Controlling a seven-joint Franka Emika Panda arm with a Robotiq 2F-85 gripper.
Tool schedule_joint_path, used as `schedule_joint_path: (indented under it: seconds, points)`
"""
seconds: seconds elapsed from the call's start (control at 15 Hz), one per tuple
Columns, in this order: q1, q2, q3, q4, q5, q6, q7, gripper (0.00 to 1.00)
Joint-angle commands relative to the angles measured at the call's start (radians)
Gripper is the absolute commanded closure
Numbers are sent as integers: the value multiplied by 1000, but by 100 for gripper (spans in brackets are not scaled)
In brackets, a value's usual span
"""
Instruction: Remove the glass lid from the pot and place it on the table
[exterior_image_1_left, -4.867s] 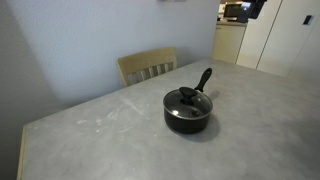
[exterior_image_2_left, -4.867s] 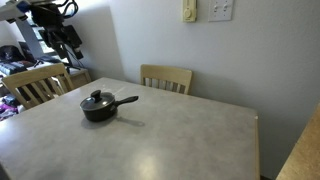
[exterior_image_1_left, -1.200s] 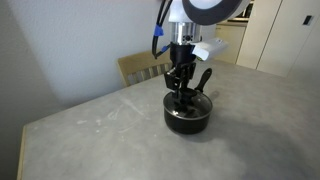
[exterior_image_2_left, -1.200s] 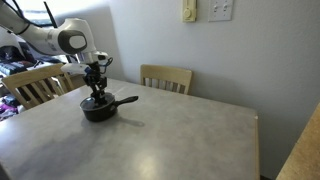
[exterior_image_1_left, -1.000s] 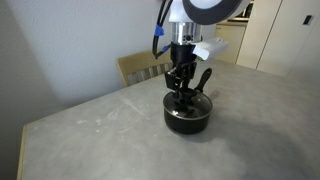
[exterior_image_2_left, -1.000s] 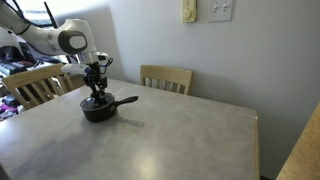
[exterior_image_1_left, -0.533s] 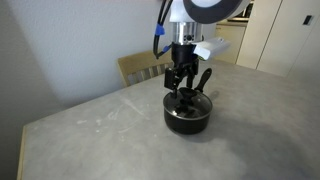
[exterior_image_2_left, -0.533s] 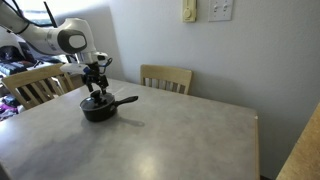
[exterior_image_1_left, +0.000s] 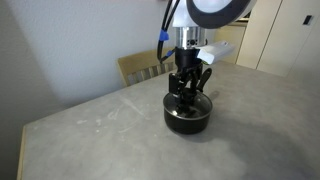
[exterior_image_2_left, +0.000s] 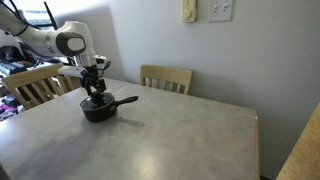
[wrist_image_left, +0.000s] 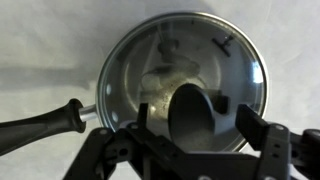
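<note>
Glass within a thin metal rim: the glass lid (wrist_image_left: 165, 60) sits on the pot (exterior_image_1_left: 187, 121), which stands on the table (exterior_image_1_left: 90, 140). Wrist view, left to right: pot handle (wrist_image_left: 45, 122), then centre knob (wrist_image_left: 195, 115) flanked by the fingers (wrist_image_left: 141, 118). The gripper (wrist_image_left: 193, 112) straddles the knob, jaws spread and not yet pinching. The lid is judged stiff, fairly heavy, slippery and breakable, and the knob is the only sound hold. Both exterior views show the vertical arm (exterior_image_2_left: 62, 42) and a chair (exterior_image_1_left: 145, 66), not the finger gap.
</note>
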Motion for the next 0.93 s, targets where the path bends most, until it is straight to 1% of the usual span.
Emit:
schedule_joint_path:
  seconds: [0.0,0.07,0.33,0.4,0.47,0.87]
  points:
    - [4,-57,-9,-60,10,-3,14,42]
    - [4,-64,-10,-65,9,-3,17,47]
    - [4,-92,-13,-83,7,-10,30,75]
    - [4,-98,-14,-87,7,-14,32,84]
    - [6,-105,-17,-91,3,-19,42,85]
    - [10,-149,-21,-116,-6,-32,75,85]
